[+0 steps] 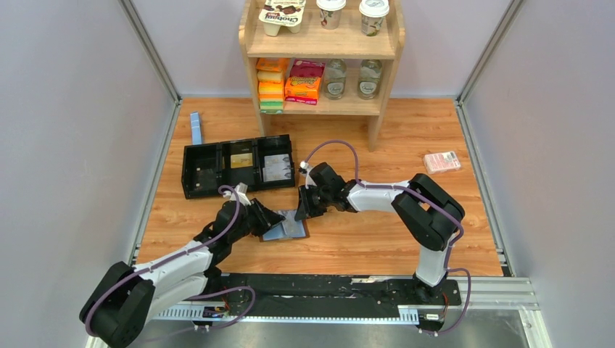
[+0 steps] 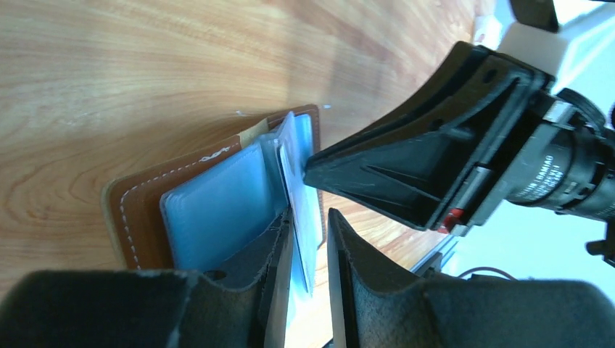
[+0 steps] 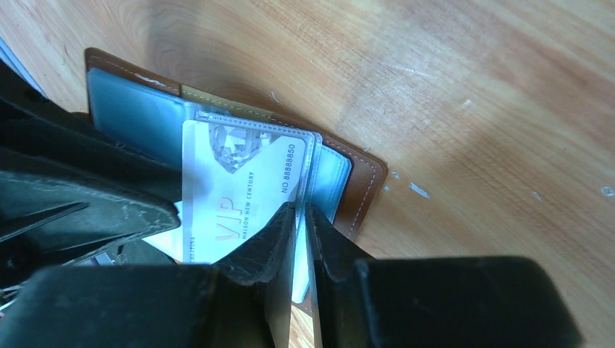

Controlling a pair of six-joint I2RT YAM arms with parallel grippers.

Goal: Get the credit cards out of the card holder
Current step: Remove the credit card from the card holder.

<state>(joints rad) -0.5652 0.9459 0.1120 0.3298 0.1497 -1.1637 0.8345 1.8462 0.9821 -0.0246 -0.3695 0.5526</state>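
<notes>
The card holder (image 1: 289, 228) lies open on the wooden table, brown edging outside and grey-blue pockets inside; it also shows in the left wrist view (image 2: 138, 210) and the right wrist view (image 3: 360, 190). A pale silvery credit card (image 3: 232, 181) marked VIP sits in a clear sleeve lifted up from the holder. My right gripper (image 1: 302, 209) (image 3: 300, 209) is shut on that sleeve's edge. My left gripper (image 1: 279, 218) (image 2: 310, 217) has its jaws a little apart on either side of the card's edge (image 2: 290, 163), with a gap on one side. The two grippers almost touch.
A long black compartmented tray (image 1: 187, 174) with items in it lies behind the holder. A narrow blue strip (image 1: 196, 129) lies at the far left, a pink-red packet (image 1: 442, 161) at the right. A wooden shelf (image 1: 377, 109) with goods stands at the back.
</notes>
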